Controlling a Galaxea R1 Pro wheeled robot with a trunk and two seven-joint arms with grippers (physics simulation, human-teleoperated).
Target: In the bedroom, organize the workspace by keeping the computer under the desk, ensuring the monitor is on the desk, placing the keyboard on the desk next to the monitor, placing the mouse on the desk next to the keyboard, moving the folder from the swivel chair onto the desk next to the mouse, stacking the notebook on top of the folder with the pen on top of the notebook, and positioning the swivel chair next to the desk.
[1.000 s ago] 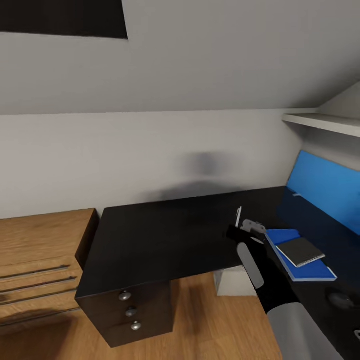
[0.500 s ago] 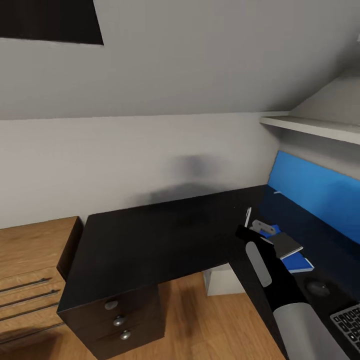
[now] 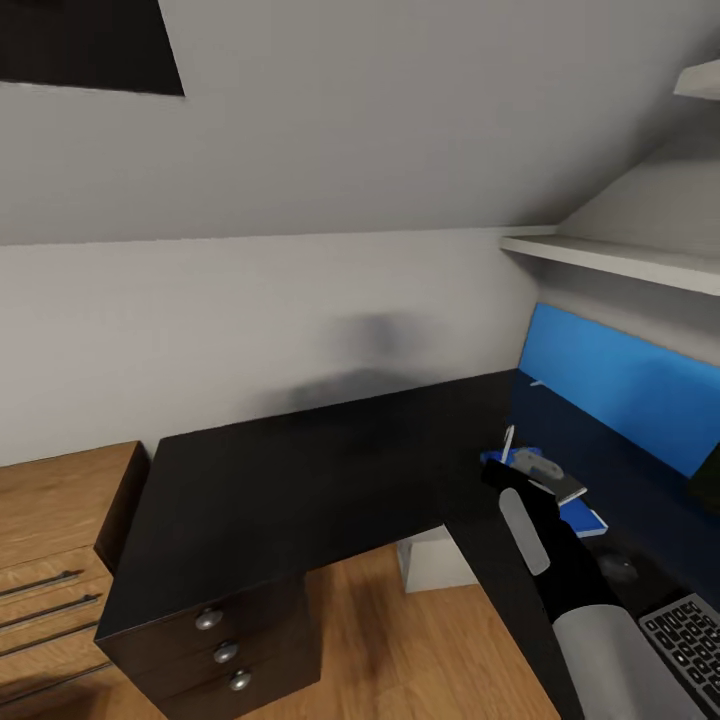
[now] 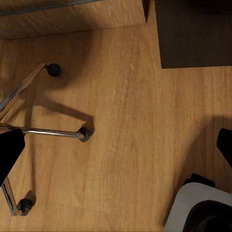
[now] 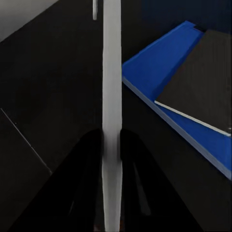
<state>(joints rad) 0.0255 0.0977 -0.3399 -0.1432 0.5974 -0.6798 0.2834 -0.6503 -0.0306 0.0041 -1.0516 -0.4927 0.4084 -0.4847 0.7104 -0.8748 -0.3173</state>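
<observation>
Black corner bench (image 3: 300, 480) under a sloped ceiling. Right gripper (image 5: 111, 145) with jaws pinched on pen (image 5: 111, 87), beside notebook (image 5: 203, 82) on folder (image 5: 159, 77). Best lowered flat onto notebook's middle. Left jaws spread, empty.

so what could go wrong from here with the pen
The pen is pinched partway along its length by the right gripper, so it may tilt or slip. The notebook sits off to one side of it, so a release now would likely drop it on the desk instead.
</observation>
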